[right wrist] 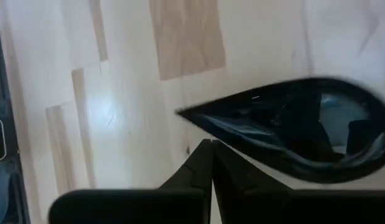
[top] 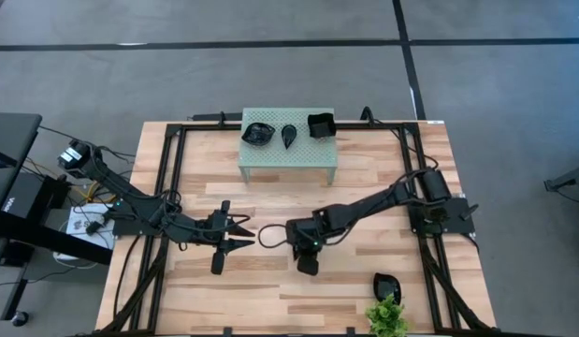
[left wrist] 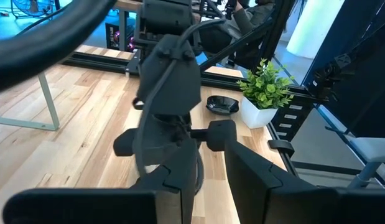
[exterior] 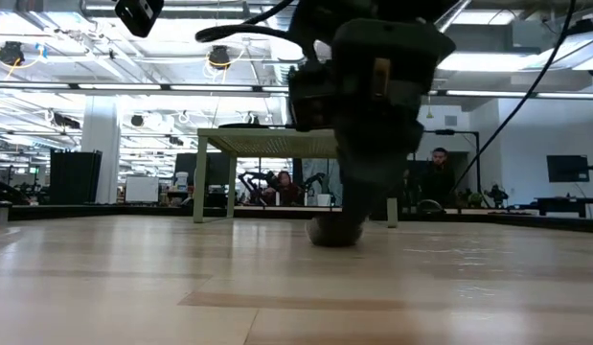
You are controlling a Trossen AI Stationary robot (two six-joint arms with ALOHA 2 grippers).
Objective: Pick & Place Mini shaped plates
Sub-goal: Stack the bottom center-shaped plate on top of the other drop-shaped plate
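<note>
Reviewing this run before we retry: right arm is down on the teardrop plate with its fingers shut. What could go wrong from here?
1. The right gripper is shut and sits beside the teardrop plate, not around it; lifting now would likely leave the plate on the table.
2. Pressed against a glossy rim, the shut fingers could push the plate away.
3. The left gripper waits close by, open; a sideways move by the right arm could bring the two together.

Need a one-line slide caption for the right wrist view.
Shut right gripper poised beside a glossy teardrop plate on the wooden table.
</note>
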